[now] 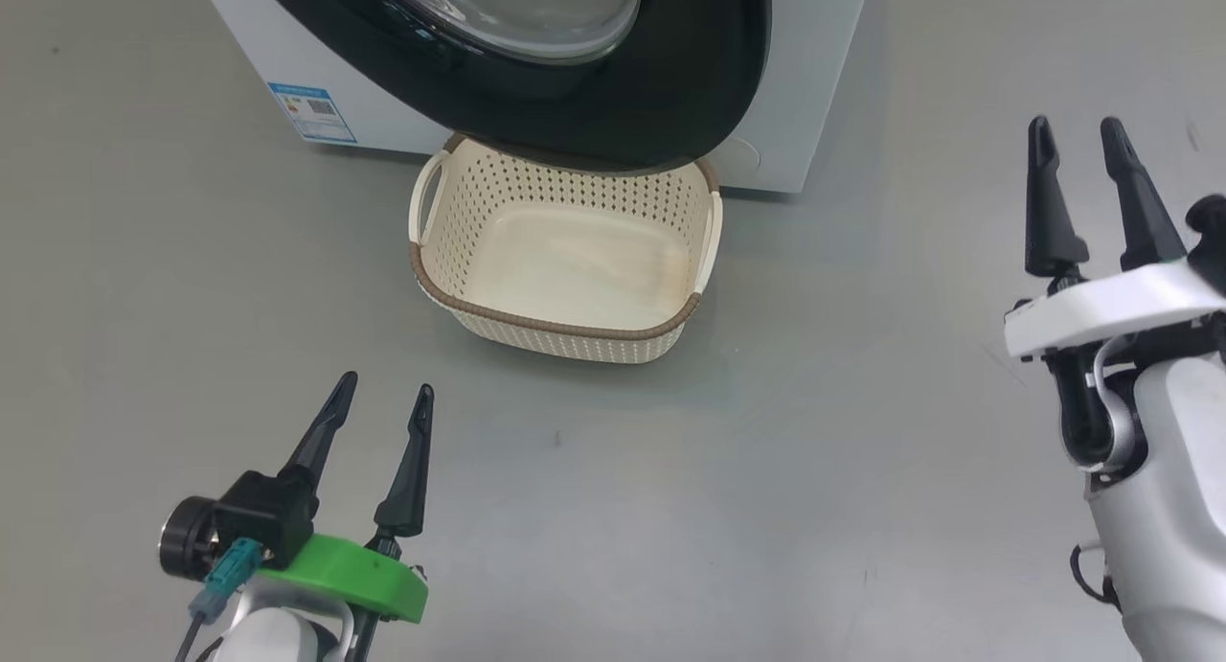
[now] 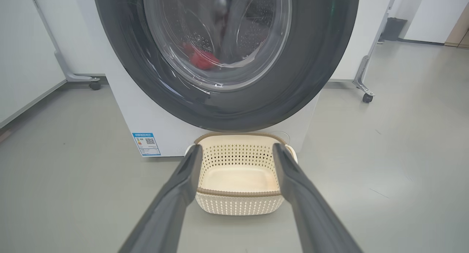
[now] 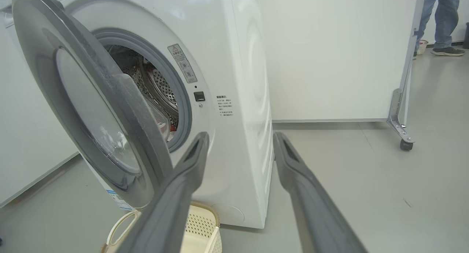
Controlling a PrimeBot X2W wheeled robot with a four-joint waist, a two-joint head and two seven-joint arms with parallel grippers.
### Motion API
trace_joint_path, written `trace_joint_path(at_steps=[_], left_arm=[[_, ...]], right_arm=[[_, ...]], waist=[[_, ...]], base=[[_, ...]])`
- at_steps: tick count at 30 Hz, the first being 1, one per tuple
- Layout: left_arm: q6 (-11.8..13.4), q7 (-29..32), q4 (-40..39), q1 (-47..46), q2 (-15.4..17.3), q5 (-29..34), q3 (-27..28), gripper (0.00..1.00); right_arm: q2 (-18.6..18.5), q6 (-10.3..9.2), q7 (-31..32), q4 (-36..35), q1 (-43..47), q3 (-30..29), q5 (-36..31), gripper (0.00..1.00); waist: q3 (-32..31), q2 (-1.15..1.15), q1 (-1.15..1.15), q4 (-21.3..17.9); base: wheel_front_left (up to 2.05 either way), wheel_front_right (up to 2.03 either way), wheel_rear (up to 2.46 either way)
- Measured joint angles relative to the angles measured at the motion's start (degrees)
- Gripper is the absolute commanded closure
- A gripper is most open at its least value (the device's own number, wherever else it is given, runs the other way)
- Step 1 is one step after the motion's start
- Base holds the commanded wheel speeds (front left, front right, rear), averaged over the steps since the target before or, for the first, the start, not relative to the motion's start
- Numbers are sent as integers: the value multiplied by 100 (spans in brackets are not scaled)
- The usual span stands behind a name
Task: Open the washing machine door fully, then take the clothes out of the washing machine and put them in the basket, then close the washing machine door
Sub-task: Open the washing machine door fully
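At the lower left of the head view the left end effector (image 1: 388, 384) hangs above the grey floor (image 1: 862, 403), its two dark fingers spread apart with nothing between them. Further up on that side, a small blue label (image 1: 311, 113) sits low on the front of the washing machine (image 1: 814, 87), a big white box standing on the floor. The washing machine door (image 1: 670, 97) is swung partway out from the front. It is a large round door with a wide glossy black rim around a bulging clear glass bowl. In the right wrist view it stands at an angle to the front, leaving a gap through which the grey gasket (image 3: 183, 110) and the perforated metal drum (image 3: 161, 86) can be seen, with a block of small printed text (image 3: 224, 106) just to the right of the opening. Through the glass in the left wrist view the clothes (image 2: 201, 59) appear as a bright red bundle lying low in the drum. The basket (image 1: 536, 322) sits on the floor right in front of the machine, its far edge under the door's lower rim. It is cream perforated plastic with a brown woven-look rim, side handles and a smooth bottom in plain sight. At the right the right end effector (image 1: 1075, 123) is raised above the floor, well apart from the basket, fingers parted and holding nothing. Far right in its wrist view, a person's legs (image 3: 443, 22) stand beyond a wheeled white partition (image 3: 329, 55).
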Motion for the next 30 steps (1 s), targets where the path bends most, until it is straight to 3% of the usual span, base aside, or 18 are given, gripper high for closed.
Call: trace_joint_path(at_steps=[1, 2, 16, 20, 30], left_arm=[[0, 0, -1, -29, -1, 0, -31, 0], [-3, 0, -4, -62, -4, 0, -55, 0], [-7, 0, -10, -535, -24, -63, -528, 0], [-7, 0, -10, -624, -35, -331, -614, 0], [-7, 0, 26, -652, -42, -605, -792, 0]], right_arm=[[5, 29, 56, -13, -108, -23, 74, 93], [20, 51, 121, -26, -216, -54, 180, 100], [310, 135, 1472, 88, -1677, -611, 2059, 100], [391, 124, 1956, 261, -2026, -828, 2642, 100], [594, -349, 3210, 648, -2694, -1134, 3887, 100]], waist=[[49, 0, 0, 23], [99, 0, 0, 48], [732, 0, 0, 520], [874, 0, 0, 702], [1129, 0, 0, 1096]], base=[[0, 0, 0], [0, 0, 0], [0, 0, 0], [0, 0, 0], [0, 0, 0]])
